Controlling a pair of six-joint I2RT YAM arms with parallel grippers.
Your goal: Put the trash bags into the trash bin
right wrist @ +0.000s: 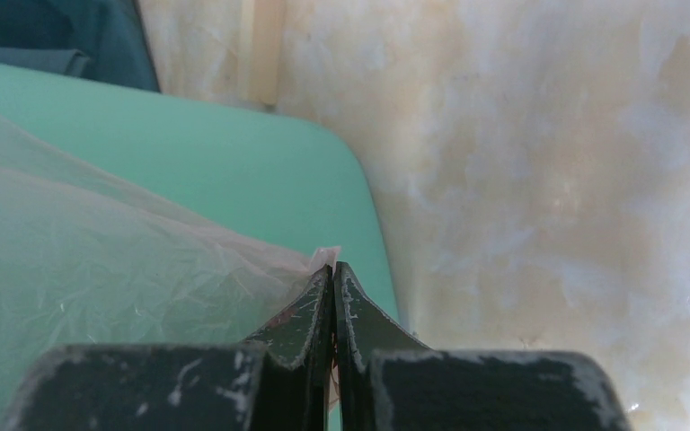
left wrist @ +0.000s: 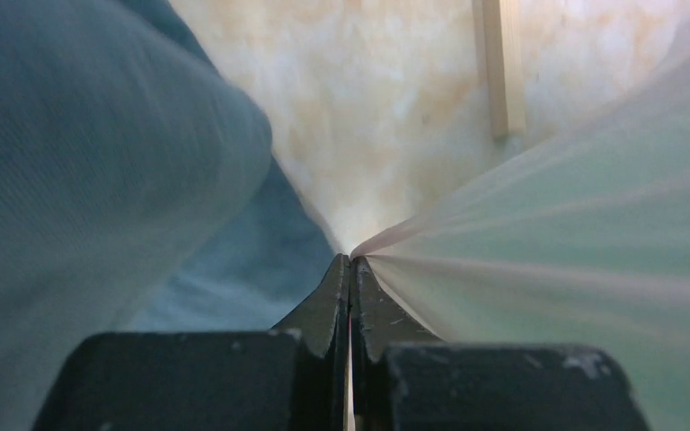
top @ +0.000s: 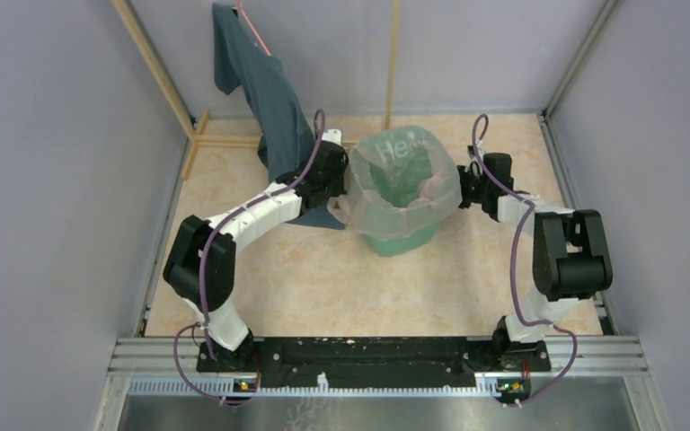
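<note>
Our left pincer (left wrist: 350, 262) is pressed closed. Its two black fingers pinch a fold of the trash bag (left wrist: 539, 260), and the pale pink film fans out taut toward 3 o'clock in the left wrist view. Our right pincer (right wrist: 333, 269) is likewise clamped on the bag's opposite edge, with a small tuft of film poking out at its tips.

From above, the two pincers sit at 9 and 3 o'clock of the trash bin (top: 402, 241), a mint-green bucket standing in the middle of the desk (top: 323, 287). The bag is stretched between them over the bin's rim, and its body appears to sag inside. A dark teal garment (top: 269, 99) hangs at 10 o'clock of the bin, just beside the left arm.

We judge the film feather-light, soft, slippery and easy to tear. The bag's edge, gathered into a fold, looks the safest place to hold it, with gentle, even pulling.
</note>
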